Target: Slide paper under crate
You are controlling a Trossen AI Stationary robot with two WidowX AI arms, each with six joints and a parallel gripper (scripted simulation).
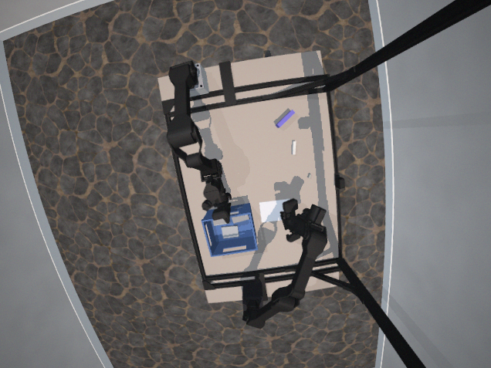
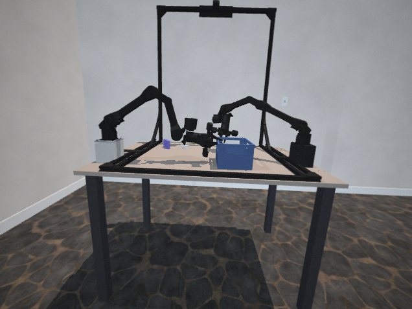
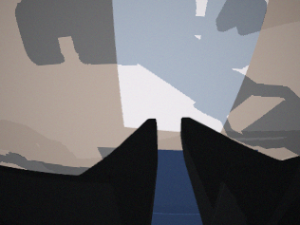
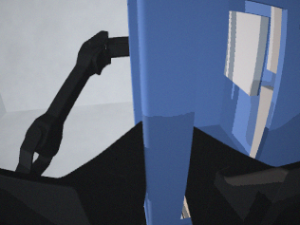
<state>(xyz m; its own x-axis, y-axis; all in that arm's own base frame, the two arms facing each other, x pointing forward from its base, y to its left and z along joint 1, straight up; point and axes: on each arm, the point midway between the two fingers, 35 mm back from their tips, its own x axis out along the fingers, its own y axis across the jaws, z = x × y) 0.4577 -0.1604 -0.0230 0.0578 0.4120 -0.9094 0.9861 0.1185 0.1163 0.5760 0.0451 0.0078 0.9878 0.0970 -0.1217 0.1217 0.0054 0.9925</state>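
The blue plastic crate point(image 1: 207, 237) point(image 2: 234, 157) point(image 4: 166, 69) stands flat near the long table edge. The white sheet of paper point(image 1: 268, 210) point(image 3: 161, 103) lies flat beside it, a narrow strip of table between them. My right gripper point(image 1: 222, 215) point(image 4: 161, 129) reaches level from the side to the crate's end wall and is shut on that wall. My left gripper point(image 1: 286, 214) point(image 2: 223, 129) point(image 3: 168, 126) hovers over the sheet's far side, fingers nearly shut with nothing between them. The crate point(image 3: 171, 183) shows through their gap.
A purple block point(image 1: 284, 117) point(image 2: 166, 144), a small white bar point(image 1: 293, 146) point(image 2: 184, 146) and a tiny grey piece point(image 1: 309, 175) lie at the table's other end. A black frame point(image 2: 159, 81) with rails rings the work area.
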